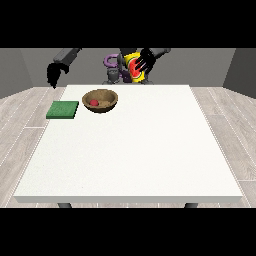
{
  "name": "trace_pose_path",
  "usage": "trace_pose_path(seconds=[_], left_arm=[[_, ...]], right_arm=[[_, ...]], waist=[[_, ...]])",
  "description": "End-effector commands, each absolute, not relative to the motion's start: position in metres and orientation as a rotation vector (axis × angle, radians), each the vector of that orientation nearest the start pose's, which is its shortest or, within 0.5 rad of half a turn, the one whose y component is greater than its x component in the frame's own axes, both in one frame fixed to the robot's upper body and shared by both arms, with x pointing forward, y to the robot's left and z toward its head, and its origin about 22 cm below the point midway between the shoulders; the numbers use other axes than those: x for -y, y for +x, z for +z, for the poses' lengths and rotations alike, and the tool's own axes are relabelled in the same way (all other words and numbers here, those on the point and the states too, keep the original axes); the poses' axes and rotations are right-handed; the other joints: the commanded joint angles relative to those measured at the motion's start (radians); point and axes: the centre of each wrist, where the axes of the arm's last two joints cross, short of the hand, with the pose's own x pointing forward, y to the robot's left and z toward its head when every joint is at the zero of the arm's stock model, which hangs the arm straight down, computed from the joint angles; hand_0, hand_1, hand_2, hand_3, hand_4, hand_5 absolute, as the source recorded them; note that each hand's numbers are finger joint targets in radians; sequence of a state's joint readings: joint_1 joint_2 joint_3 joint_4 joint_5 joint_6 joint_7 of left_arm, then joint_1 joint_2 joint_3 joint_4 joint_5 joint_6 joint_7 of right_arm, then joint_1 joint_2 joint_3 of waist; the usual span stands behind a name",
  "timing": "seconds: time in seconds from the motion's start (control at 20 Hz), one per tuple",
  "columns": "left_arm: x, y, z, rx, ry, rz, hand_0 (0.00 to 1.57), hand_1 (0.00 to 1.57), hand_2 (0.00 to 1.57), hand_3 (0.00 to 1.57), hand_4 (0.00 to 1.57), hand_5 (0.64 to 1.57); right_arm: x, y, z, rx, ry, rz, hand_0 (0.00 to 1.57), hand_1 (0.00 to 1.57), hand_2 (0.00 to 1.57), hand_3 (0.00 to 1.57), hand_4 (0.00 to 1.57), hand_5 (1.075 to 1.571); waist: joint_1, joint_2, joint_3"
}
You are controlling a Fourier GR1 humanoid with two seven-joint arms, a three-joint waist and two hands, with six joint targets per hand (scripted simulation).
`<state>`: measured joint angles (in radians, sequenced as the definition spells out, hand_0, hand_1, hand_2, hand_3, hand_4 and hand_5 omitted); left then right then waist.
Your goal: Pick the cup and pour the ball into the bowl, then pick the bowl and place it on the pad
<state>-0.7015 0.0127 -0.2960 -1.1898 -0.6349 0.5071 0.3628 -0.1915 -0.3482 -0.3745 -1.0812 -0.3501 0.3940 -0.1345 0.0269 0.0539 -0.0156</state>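
Note:
A brown wooden bowl [101, 100] stands at the table's far left with a small red ball [93, 102] inside it. Left of the bowl a flat green pad [63, 109] lies near the table's left edge. A yellow cup with a red and white pattern [134, 67] is held tilted in the air behind the table's far edge, above and to the right of the bowl. The hand at the view's right [145, 60] has its fingers curled round the cup. The hand at the view's left [54, 74] hangs beyond the table's far left corner, holding nothing, fingers pointing down.
The white table [135, 150] stretches toward the camera. The robot's torso [114, 72] stands behind the far edge. Grey wooden floor lies around the table.

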Motion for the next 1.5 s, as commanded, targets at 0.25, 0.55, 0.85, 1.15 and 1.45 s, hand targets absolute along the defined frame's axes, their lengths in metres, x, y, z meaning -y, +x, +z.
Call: trace_pose_path(seconds=[0.25,0.55,0.85,1.15,1.45], left_arm=[[-0.187,0.361,0.169,1.904,0.033,-0.075,0.0,0.0,0.0,0.0,0.21,1.5],[-0.294,0.367,0.201,1.943,-0.118,-0.133,0.0,0.0,0.0,0.0,0.35,1.5],[-0.363,0.363,0.232,1.962,-0.056,-0.06,0.0,0.0,0.0,0.0,0.31,1.513],[-0.415,0.348,0.221,1.957,-0.024,-0.004,0.0,0.0,0.0,0.0,0.28,1.508],[-0.429,0.339,0.229,1.935,-0.003,-0.001,0.0,0.0,0.0,0.0,0.24,1.494]], right_arm=[[0.394,0.25,-0.032,1.564,-0.003,-0.274,0.0,0.0,0.0,0.0,0.42,1.57],[0.364,0.258,-0.04,1.624,-0.019,-0.351,0.0,0.0,0.0,0.0,0.0,1.57],[0.334,0.289,-0.047,1.639,0.051,-0.323,0.0,0.0,0.0,0.0,0.0,1.568],[0.307,0.301,-0.06,1.605,0.082,-0.278,0.0,0.0,0.0,0.0,0.0,1.568],[0.304,0.304,-0.072,1.553,0.057,-0.288,0.0,0.0,0.0,0.0,0.0,1.571]], waist=[[0.162,0.08,0.0072],[0.213,0.124,0.0133],[0.146,0.175,0.0162],[0.099,0.179,0.0159],[0.094,0.161,0.0159]])
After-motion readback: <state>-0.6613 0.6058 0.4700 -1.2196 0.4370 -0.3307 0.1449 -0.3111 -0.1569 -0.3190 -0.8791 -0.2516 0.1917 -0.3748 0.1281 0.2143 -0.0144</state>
